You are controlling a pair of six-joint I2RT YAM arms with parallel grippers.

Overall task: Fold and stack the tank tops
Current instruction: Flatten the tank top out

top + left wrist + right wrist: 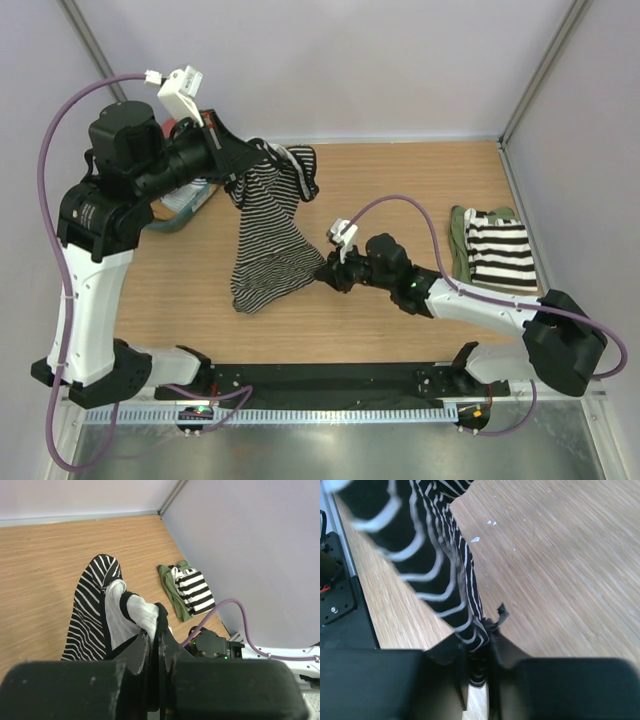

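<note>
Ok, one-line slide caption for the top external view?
A striped tank top held between the left gripper and right gripper over the wooden table, folded stack at its right edge.

Top external: fixed high behind the arm bases (120, 370), looking down over the whole wooden surface (400, 180). Left wrist: raised, looking past the left pincer (156, 625) toward the right wall (250, 540). Right wrist: low, a hand's width or so above the surface. All three share the striped tank top (265, 240).
</note>
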